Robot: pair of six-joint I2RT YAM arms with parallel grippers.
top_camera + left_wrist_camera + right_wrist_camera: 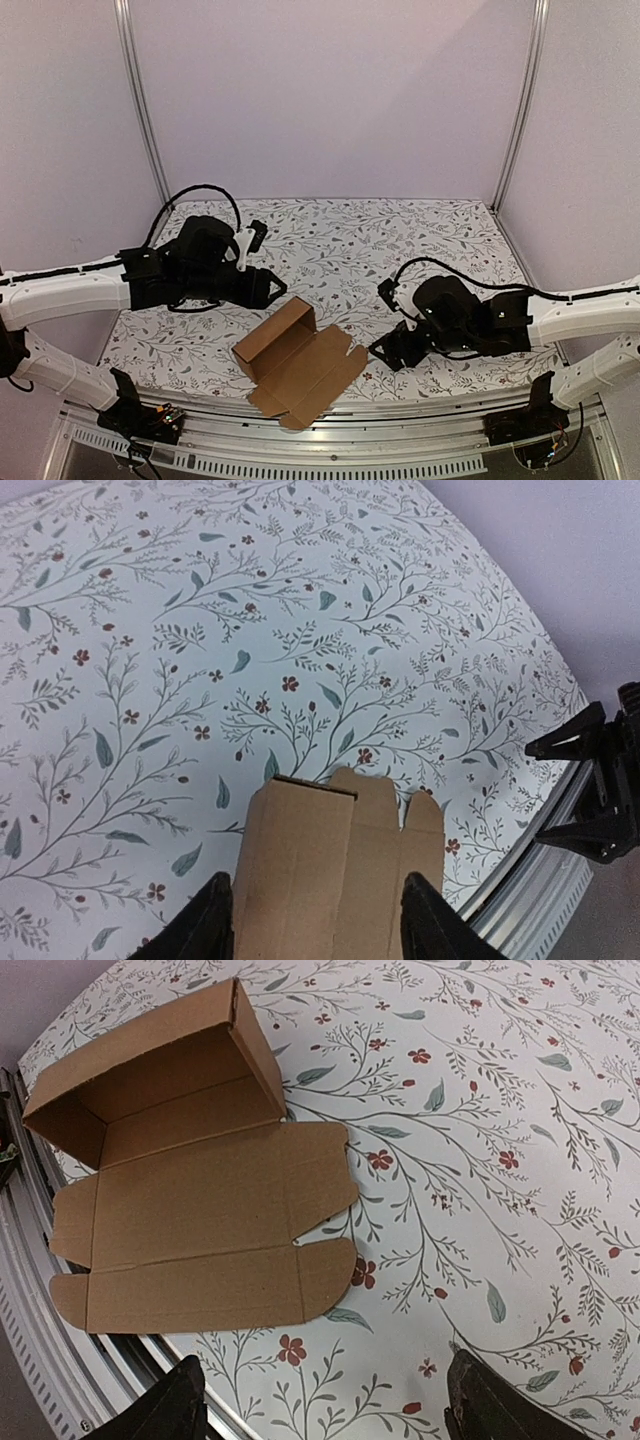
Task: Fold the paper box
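Brown paper box [190, 1210] rests half-formed on the tabletop [480, 1110] — lid flat for closing; left fingers [200, 930] parted clear of it, right fingers [185, 1410] wide, neither gripping.

**Robot test cell, laboratory type**

I log this site as a purpose-built robotics booth.
1. Plain pale wall panels [330, 90] set in bare aluminium posts [140, 100].
2. One table [400, 230] under a floral printed cover, edged by a metal rail [420, 418].
3. Two white-and-black arms, the left arm [60, 295] and the right arm [590, 312], with a loose black cable [205, 186] looping off each.
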